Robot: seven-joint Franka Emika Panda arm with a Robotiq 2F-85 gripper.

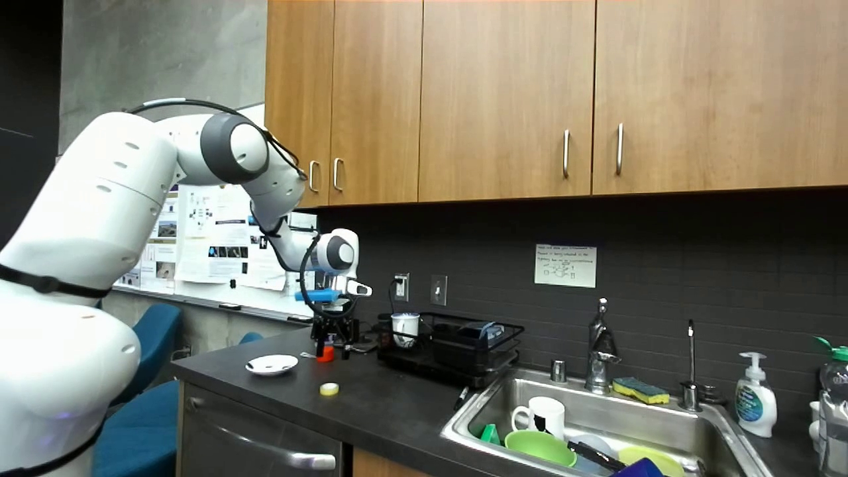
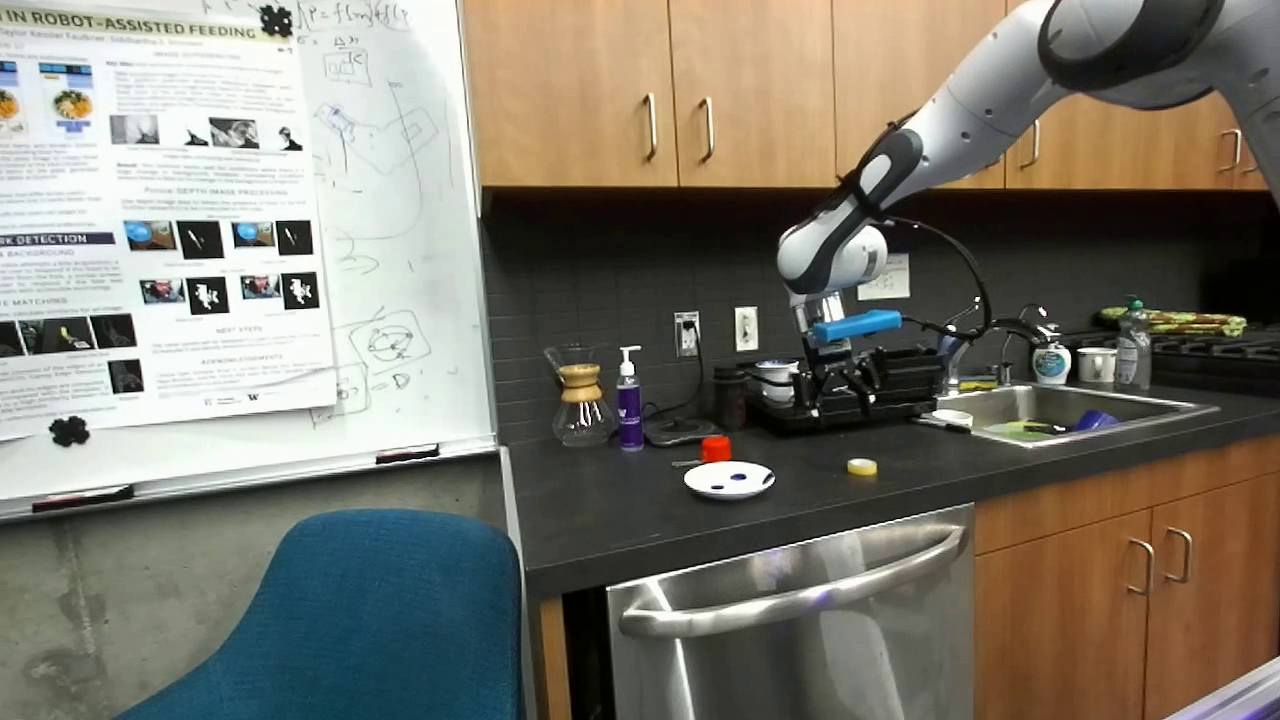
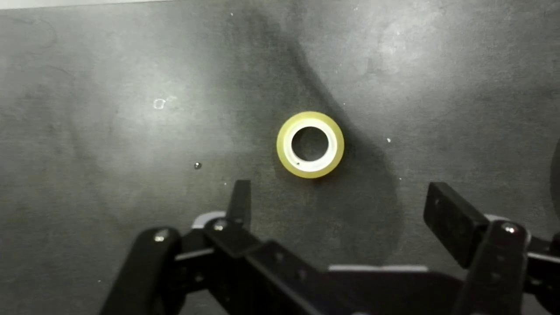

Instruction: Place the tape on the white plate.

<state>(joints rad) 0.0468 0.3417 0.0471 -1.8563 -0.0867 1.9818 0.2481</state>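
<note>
in the wrist view the claw shows at 6 o'clock, its two black fingers spread wide apart. beyond their tips, at 11 o'clock from the middle of the gap, the tape lies flat on the dark counter, a yellow ring with a pale core, apart from both fingers.

in an exterior view a blue chair stands between 7 and 8 o'clock, and a steel dishwasher sits under the counter at 5 o'clock. on the counter the white plate, marked with dark spots, lies at 9 o'clock from the tape, the two apart. a red item stands near the plate, at 11 o'clock from it. the claw hangs above the counter, near 12 o'clock from the tape, and the white arm slants down to it from 2 o'clock.

farther back, a purple bottle stands at 10 o'clock from the plate, a glass carafe just beside it at 9 o'clock. the black rack stands behind the claw, a white cup at its 9 o'clock end; i cannot tell whether the cup is in it. the sink lies at 3 o'clock from the rack. last come the dark wall and, at 12 o'clock, cabinets.
</note>
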